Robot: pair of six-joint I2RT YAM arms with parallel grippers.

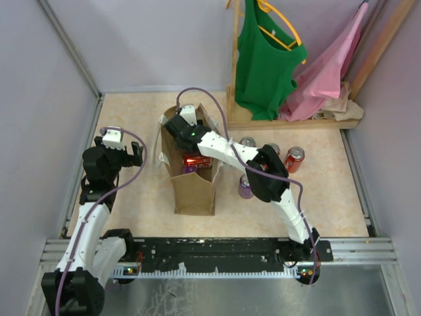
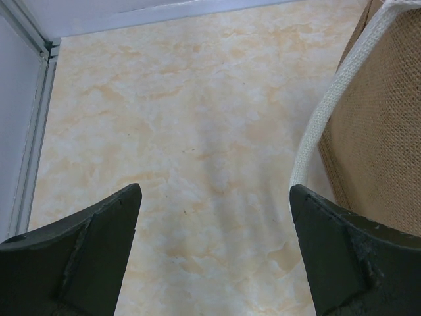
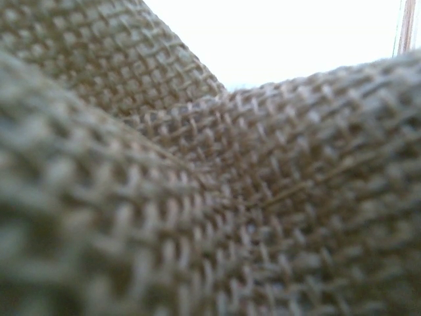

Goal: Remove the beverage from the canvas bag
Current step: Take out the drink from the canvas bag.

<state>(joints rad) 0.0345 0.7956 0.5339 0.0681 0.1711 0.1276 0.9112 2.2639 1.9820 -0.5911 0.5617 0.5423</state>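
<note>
The tan canvas bag stands upright mid-table, its mouth open toward the camera. Inside it lies a red beverage can with something purple beside it. My right gripper reaches over the bag's right rim; its fingers are hidden, and the right wrist view is filled with blurred bag weave. My left gripper hovers left of the bag, open and empty. In the left wrist view the bag's side and a pale strap lie just right of its right finger.
Several cans stand right of the bag: two silver-topped ones, a red one and a purple one. A wooden rack with a green top and pink cloth stands at the back right. Walls enclose the table.
</note>
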